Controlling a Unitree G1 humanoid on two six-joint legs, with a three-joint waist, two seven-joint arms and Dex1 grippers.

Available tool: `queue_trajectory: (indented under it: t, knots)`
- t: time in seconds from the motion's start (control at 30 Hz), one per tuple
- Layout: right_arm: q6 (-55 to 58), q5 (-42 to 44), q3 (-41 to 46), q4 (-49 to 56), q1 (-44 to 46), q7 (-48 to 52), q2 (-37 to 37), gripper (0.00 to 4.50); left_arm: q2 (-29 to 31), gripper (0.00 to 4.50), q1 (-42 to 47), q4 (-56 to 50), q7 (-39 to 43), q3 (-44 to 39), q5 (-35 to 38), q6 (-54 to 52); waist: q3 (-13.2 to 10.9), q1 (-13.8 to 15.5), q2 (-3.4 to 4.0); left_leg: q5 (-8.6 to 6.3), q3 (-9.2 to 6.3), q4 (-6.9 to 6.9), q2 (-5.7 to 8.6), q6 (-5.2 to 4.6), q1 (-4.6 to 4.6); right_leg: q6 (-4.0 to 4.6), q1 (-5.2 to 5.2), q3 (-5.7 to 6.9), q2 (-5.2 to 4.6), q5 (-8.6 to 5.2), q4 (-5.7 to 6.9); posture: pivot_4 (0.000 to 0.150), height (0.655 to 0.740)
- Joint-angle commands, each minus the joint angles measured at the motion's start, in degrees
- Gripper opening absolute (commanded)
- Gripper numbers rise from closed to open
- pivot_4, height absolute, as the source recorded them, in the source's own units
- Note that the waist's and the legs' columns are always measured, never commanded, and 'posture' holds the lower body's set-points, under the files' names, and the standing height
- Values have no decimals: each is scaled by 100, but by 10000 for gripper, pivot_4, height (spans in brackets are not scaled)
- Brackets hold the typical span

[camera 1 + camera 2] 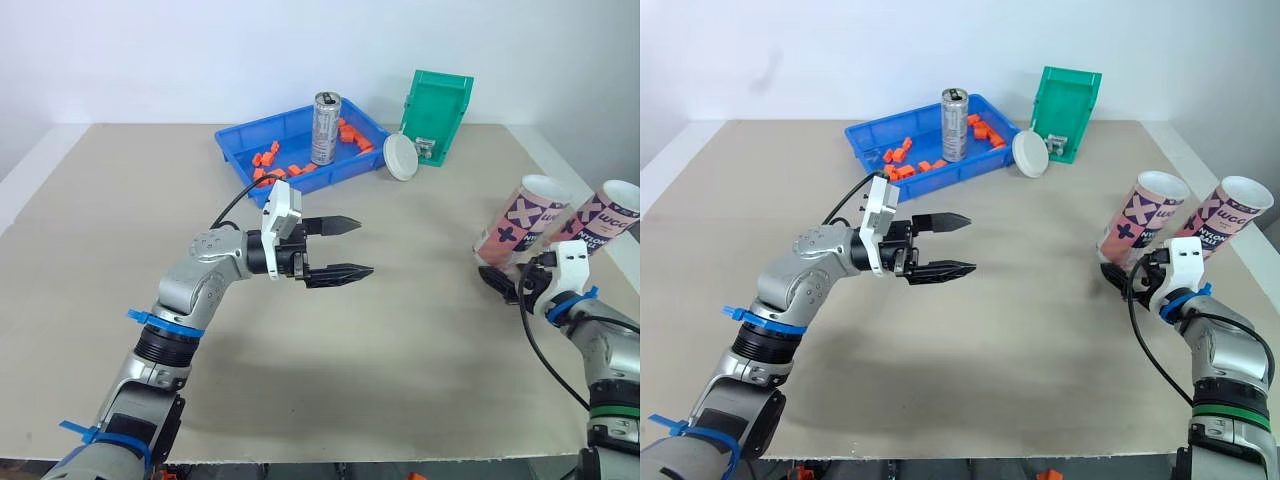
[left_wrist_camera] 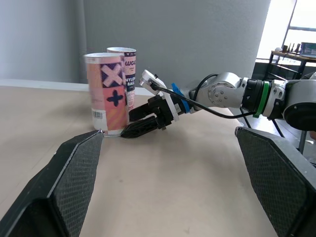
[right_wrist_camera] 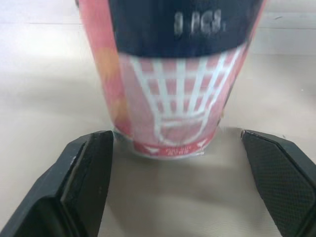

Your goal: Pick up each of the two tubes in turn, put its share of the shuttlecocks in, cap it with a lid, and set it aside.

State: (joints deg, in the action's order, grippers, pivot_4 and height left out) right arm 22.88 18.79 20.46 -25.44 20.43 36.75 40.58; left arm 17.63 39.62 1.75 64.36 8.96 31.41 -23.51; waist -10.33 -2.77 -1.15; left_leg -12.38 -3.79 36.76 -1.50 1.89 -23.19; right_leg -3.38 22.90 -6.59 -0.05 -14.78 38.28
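Tubes, two, stand upright with open tops near the table's point(image 1: 400, 350) right edge. The near tube point(image 1: 520, 222) is pink with cross marks. The far tube point(image 1: 605, 218) is just beside it, further to the robot's right, and its dark band carries lettering.

Right gripper point(image 1: 500, 282) is low at the near tube's base. Its fingers point(image 3: 84, 177) are spread wide and the tube's foot stands between their tips. From the left wrist view one fingertip lies right at the foot; cannot tell whether it touches. The far tube crowds that side closely.

Left gripper point(image 1: 362, 246) hangs over bare table mid-field, well apart from the tubes. Its jaws are parted, one finger above the other, gripping nothing.

Far side of the table:
- Blue tray point(image 1: 235, 150) holds scattered orange pieces point(image 1: 270, 155) and a silver can point(image 1: 326, 128), which stands upright.
- Green bin point(image 1: 437, 115) is propped on end, its open face turned toward the robot.
- White lid point(image 1: 400, 156) is tilted on edge between tray and bin, well away from both tubes.
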Motion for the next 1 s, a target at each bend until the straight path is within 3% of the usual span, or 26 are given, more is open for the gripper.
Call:
queue_trajectory:
  t: [0.03, 0.3, 0.4, 0.53, 0.77, 1.0]
  knots:
    - [116, -38, -39, 29, -156, 140, 165, 44412, 60, 45000, 64, -115, 59, -134, 23, 68, 0, 1, 0, 0, 0, 0, 0, 0, -1, -1, 0, 0, 0, 0, -2, 1500, 7400]
    - [464, 156, -92, 862, -1032, 882, 522, 44412, 215, 45000, -19, -195, 62, -206, 48, 35, 0, 8, -1, 0, -3, -4, 0, 0, -2, 0, -1, 2, 0, -1, -5, 1500, 7400]
    - [653, 487, -77, 2010, -1851, 1499, 751, 44412, 514, 45000, -387, -452, -73, -389, 80, -124, 6, 11, 8, 0, -3, -4, -1, 0, -2, -11, -2, 2, 1, -7, -7, 1500, 7400]
    - [951, 1091, 56, 3381, -2123, 1543, 673, 44412, 836, 45000, -1060, -844, -398, -731, 185, -313, 6, -65, 2, -7, -9, -17, -19, -10, 12, 0, -3, 6, 18, -23, -6, 1500, 7400]
    - [1325, 1295, -1054, 4873, -1607, 1237, 210, 44412, 1196, 45000, -2113, -1270, -1136, -1239, 212, -775, 1, -87, 1, 9, -8, -13, -20, 4, 13, -3, 1, 5, 16, 3, -4, 1500, 7400]
    - [1277, 1073, -2101, 4892, -928, 1326, -101, 44412, 1211, 45000, -2732, -1543, -1654, -1518, 210, -782, -3, 16, -8, 24, -8, -13, -14, 31, -5, -10, 11, 5, 7, 6, -12, 1500, 7400]
